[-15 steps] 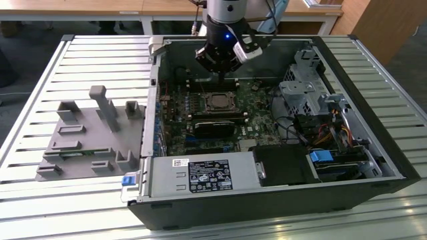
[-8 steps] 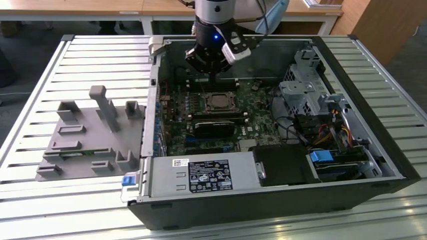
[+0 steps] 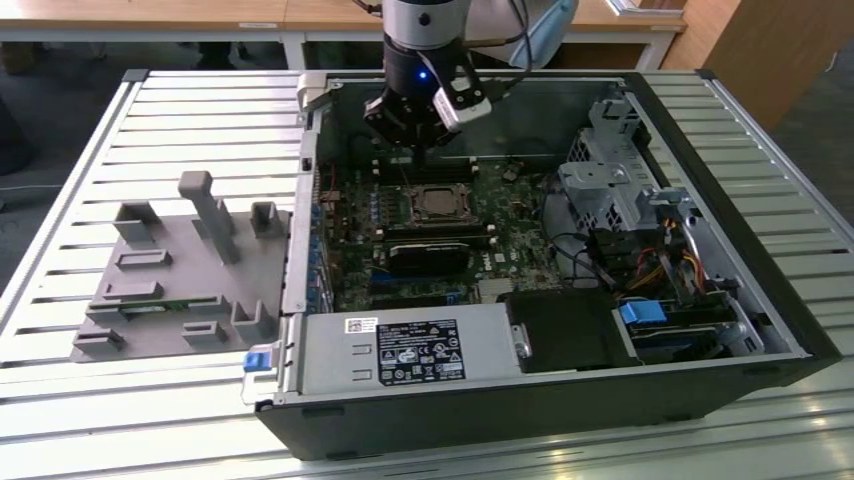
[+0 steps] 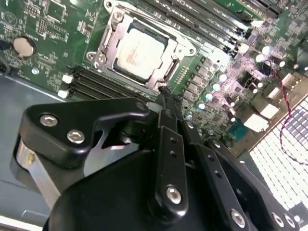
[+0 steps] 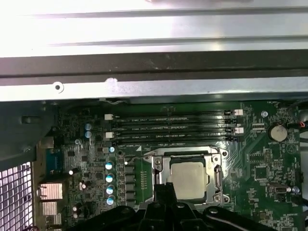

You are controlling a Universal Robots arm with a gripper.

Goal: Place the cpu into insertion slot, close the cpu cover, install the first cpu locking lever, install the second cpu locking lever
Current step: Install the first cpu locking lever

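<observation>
Gripper point(image 5: 166, 189) hides one cpu cover point(image 5: 185, 155) edge, one cpu point(image 5: 188, 179) corner.

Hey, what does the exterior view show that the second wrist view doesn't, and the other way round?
Exterior view: the grey moulded fixture tray on the slatted metal table, the open black computer case and its silver power supply box. Second wrist view: the round silver coin battery on the green circuit board. Both: the square silver-tan cpu lying within the thin silver cpu cover frame, with the black end effector close beside that frame.
</observation>
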